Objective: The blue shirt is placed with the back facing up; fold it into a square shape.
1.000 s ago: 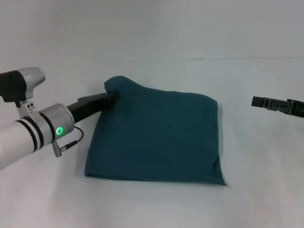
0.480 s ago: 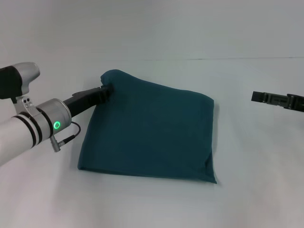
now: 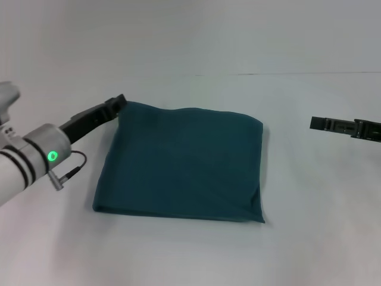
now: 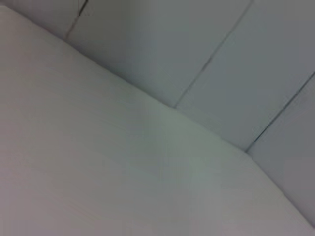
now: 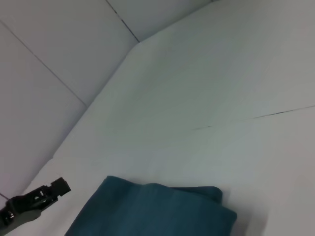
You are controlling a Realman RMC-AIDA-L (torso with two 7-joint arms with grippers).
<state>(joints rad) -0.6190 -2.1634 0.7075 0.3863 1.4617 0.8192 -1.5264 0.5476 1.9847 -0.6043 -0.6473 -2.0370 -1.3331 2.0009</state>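
Note:
The blue shirt (image 3: 181, 164) lies flat on the white table as a folded, roughly square slab, plain side up. Its far edge also shows in the right wrist view (image 5: 152, 211). My left gripper (image 3: 118, 100) hovers just off the shirt's far left corner, nearly shut and holding nothing; the right wrist view catches it beside that corner too (image 5: 58, 187). My right gripper (image 3: 315, 123) hangs well off to the right of the shirt, apart from it. The left wrist view shows only table and wall.
The white table (image 3: 196, 256) spreads around the shirt on every side. A pale wall with panel seams (image 5: 59, 83) rises behind the table's far edge.
My left gripper has let go of the shirt's far left corner and drawn back to the left. The raised corner has dropped flat, and the shirt has slid a little left.

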